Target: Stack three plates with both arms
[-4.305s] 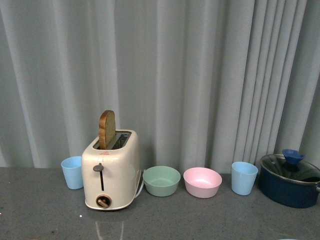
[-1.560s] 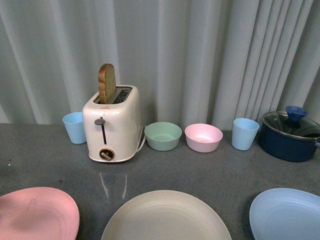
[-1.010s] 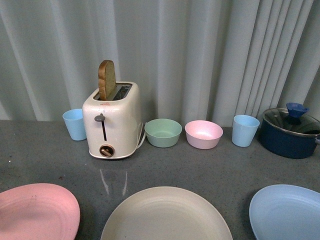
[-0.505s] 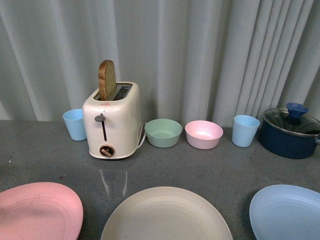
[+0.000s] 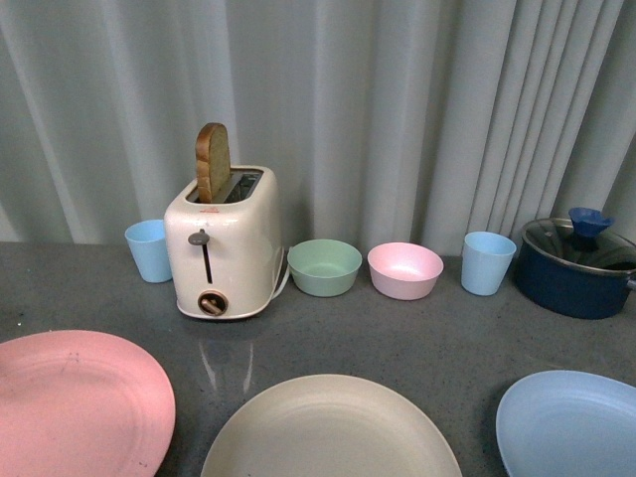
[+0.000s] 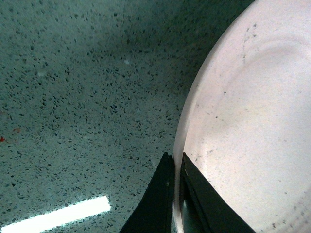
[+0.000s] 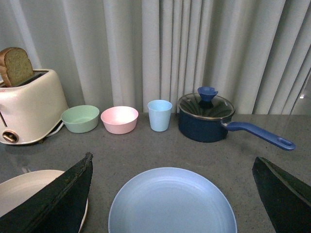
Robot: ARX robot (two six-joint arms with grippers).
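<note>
The pink plate (image 5: 79, 407) showed larger and further up in the front view than half a second before, its edge now nearer the cream plate (image 5: 328, 432); the other things stood where they had. The worktop (image 5: 427, 328) was dark grey stone with fine pale speckles, shiny enough to catch a strip of light. Behind it a pale grey curtain (image 5: 378, 109) hung in long folds across the whole back.

The three plates lay along the near edge, pink on the left, cream in the middle and the blue plate (image 5: 571, 422) on the right, none touching another. The left hand (image 6: 175, 160) was clamped on the pink plate's rim, one dark finger on each side. The right hand (image 7: 171, 160) stood wide apart over the blue plate, holding nothing.

Along the curtain stood a row: a blue cup (image 5: 147, 250), a cream toaster (image 5: 224, 248) with a bread slice (image 5: 211, 159) sticking up, a green bowl (image 5: 324, 266), a pink bowl (image 5: 404, 269), a second blue cup (image 5: 488, 262) and a navy saucepan (image 5: 576, 278) with a glass lid. All of these stood well behind the plates.
</note>
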